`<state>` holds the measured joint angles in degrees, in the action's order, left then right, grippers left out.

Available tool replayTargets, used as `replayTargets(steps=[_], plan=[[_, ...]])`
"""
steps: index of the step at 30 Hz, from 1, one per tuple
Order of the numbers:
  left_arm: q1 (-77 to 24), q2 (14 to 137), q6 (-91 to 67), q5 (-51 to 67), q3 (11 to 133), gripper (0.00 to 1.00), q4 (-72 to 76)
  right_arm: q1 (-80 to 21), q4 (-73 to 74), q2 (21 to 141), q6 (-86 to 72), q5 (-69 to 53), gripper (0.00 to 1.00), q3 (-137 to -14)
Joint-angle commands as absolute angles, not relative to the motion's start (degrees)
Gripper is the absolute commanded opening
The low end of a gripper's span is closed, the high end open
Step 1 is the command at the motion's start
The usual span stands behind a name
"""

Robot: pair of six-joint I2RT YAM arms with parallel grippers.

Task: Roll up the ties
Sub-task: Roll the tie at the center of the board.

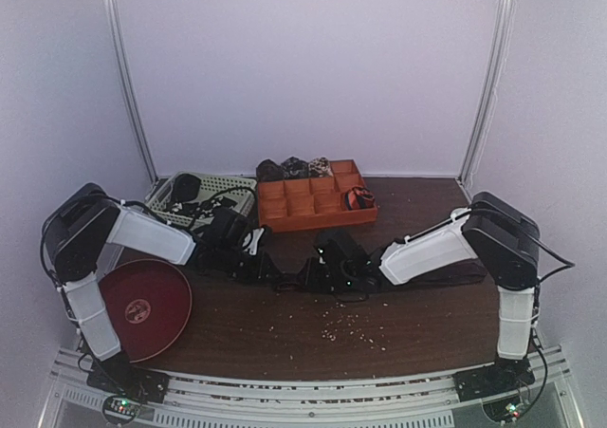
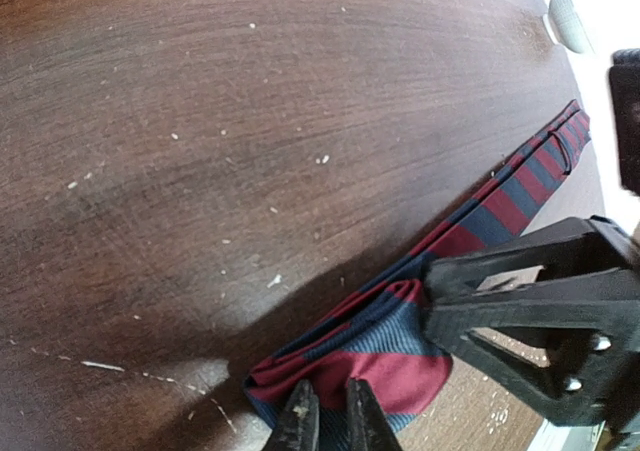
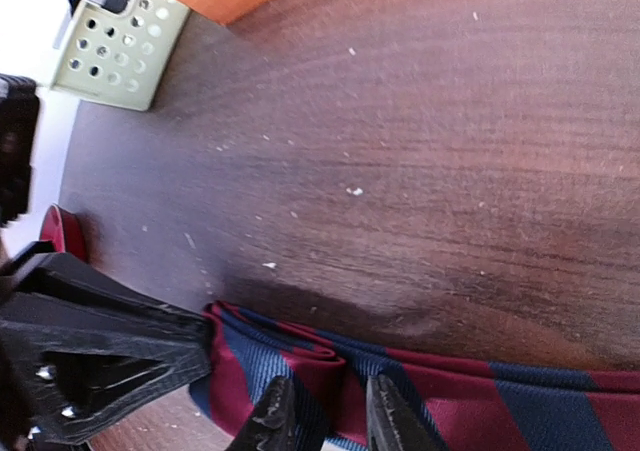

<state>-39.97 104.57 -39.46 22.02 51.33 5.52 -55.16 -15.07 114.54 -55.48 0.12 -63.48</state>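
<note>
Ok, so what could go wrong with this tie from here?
The tie has only a loose first fold, pinched by the left gripper. The right gripper stands parted over it, so the fold could spring flat. Both grippers crowd that one end and might bump. Crumbs on the table could get rolled in.
</note>
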Motion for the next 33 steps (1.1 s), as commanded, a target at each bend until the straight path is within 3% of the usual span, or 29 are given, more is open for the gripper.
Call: replayTargets(steps=[1, 11, 23, 29, 33], plan=[[-40.4, 105.4, -40.1, 20.9, 52.1, 0.13, 5.7, -55.1, -13.7, 116.7, -54.3, -1.2, 0.23, -65.8], [-40.5, 102.0, -39.8, 19.6, 51.3, 0.13, 3.4, -55.1, -12.2, 117.5, -48.5, -0.9, 0.13, -67.8], [-41.5, 102.5, -40.5, 23.5, 51.7, 0.13, 5.5, -54.8, -11.2, 119.0, -45.8, -0.6, 0.12, -69.7], [-42.2, 104.2, -39.6, 19.0, 51.2, 0.13, 4.4, -54.4, -8.9, 118.3, -45.0, 1.2, 0.12, -69.9], [-42.2, 105.1, -39.3, 17.9, 51.0, 0.12, 4.1, -54.3, -7.0, 116.5, -45.4, 2.0, 0.18, -69.7]])
